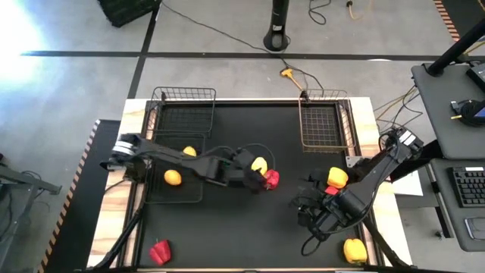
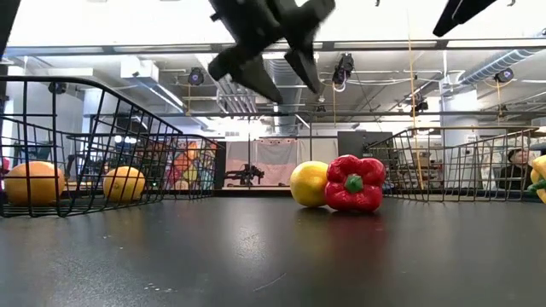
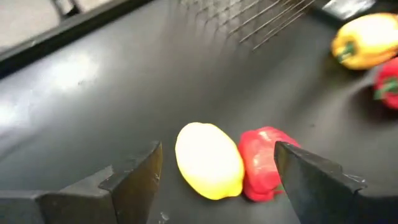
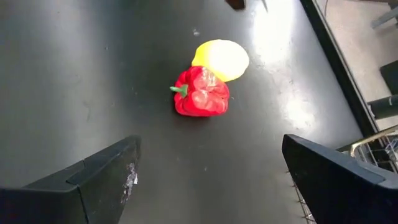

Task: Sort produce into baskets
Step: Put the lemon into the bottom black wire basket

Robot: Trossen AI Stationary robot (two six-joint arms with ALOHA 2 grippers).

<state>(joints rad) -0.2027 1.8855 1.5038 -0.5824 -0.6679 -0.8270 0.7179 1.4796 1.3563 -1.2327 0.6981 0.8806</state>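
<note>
My left gripper (image 1: 258,176): at the centre of the high view, hanging above the table with its jaws spread wide and nothing between them; in the low view it sits at top centre, clear of the surface.
My left fingers (image 3: 134,180): one on each side of the pair below, neither touching.
Lemon (image 1: 259,164): centre of the high view, lying on the black table (image 1: 242,129), pressed against the red pepper.
Red pepper (image 1: 271,179): just right of the lemon, touching it; in the low view it stands right of centre with its green stem facing the camera.
My right gripper (image 1: 311,216): lower right of the high view, jaws wide and empty, facing the same pair from farther off.
Yellow pepper (image 1: 337,177): right of centre, beside my right arm, with a second red piece touching it.
Left basket (image 1: 176,163): centre left of the high view, holding two orange-yellow ovals (image 1: 173,177).
Upper baskets: one at upper left (image 1: 184,106), one at upper right (image 1: 326,121).
Loose pieces: a red pepper at lower left (image 1: 160,252), a yellow pepper at lower right (image 1: 355,249).
</note>
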